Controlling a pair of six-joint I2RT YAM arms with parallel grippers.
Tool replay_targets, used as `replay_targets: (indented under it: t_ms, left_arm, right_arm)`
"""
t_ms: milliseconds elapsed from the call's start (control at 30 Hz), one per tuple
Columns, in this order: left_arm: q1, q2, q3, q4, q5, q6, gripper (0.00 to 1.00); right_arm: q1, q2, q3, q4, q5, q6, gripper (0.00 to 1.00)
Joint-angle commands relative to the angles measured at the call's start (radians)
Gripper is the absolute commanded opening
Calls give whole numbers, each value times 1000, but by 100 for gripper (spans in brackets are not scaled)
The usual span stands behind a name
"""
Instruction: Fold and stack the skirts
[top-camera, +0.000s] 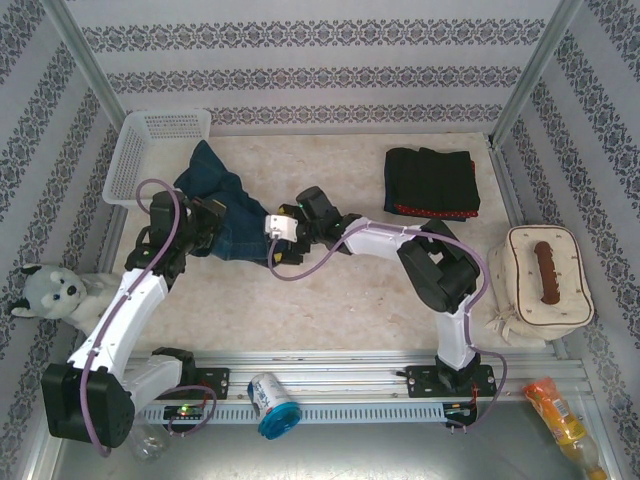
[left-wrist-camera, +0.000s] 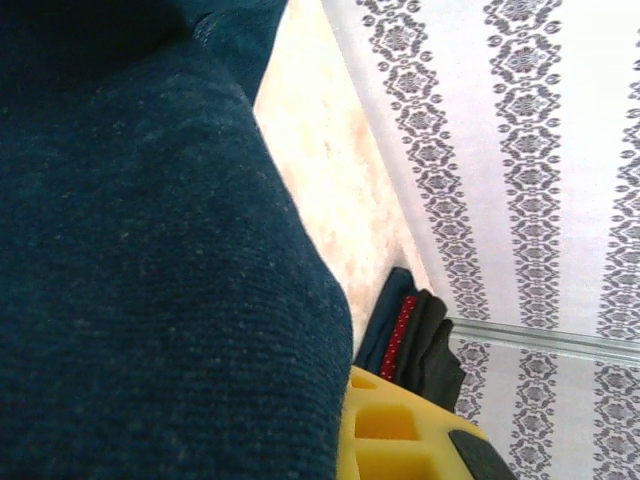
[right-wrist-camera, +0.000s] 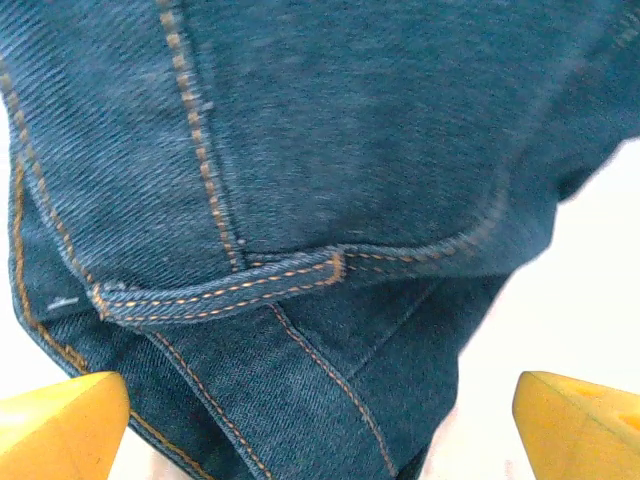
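Observation:
A dark blue denim skirt (top-camera: 215, 190) hangs from my left gripper over the back left of the table, one end against the basket. My left gripper (top-camera: 205, 215) is shut on its left side; in the left wrist view the denim (left-wrist-camera: 150, 260) drapes over one yellow finger (left-wrist-camera: 400, 435) and hides the other. My right gripper (right-wrist-camera: 320, 440) stands open low over the skirt's near right edge (right-wrist-camera: 330, 200), its yellow fingertips wide apart on either side of a stitched seam. A folded stack of skirts (top-camera: 432, 182), black on top with a red dotted edge, lies at the back right.
A white mesh basket (top-camera: 150, 150) stands at the back left corner. A grey plush toy (top-camera: 50, 290) sits at the left edge and a beige pouch (top-camera: 540, 280) at the right. A can (top-camera: 272, 405) and an orange packet (top-camera: 560, 410) lie by the arm bases.

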Motion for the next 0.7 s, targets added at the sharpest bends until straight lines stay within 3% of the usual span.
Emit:
replay_targets:
  t_ms: [0, 133, 333, 667]
  left_arm:
    - [14, -21, 41, -11, 9, -1, 0]
    - [16, -20, 40, -3, 5, -8, 0]
    - [17, -14, 47, -2, 4, -6, 0]
    - [22, -43, 39, -2, 4, -19, 0]
  right_arm:
    - [46, 10, -13, 47, -38, -1, 98]
    - [95, 13, -81, 277, 101, 136, 98]
    - [168, 10, -102, 334, 129, 283, 98]
    - [262, 118, -42, 479, 600, 319, 96]
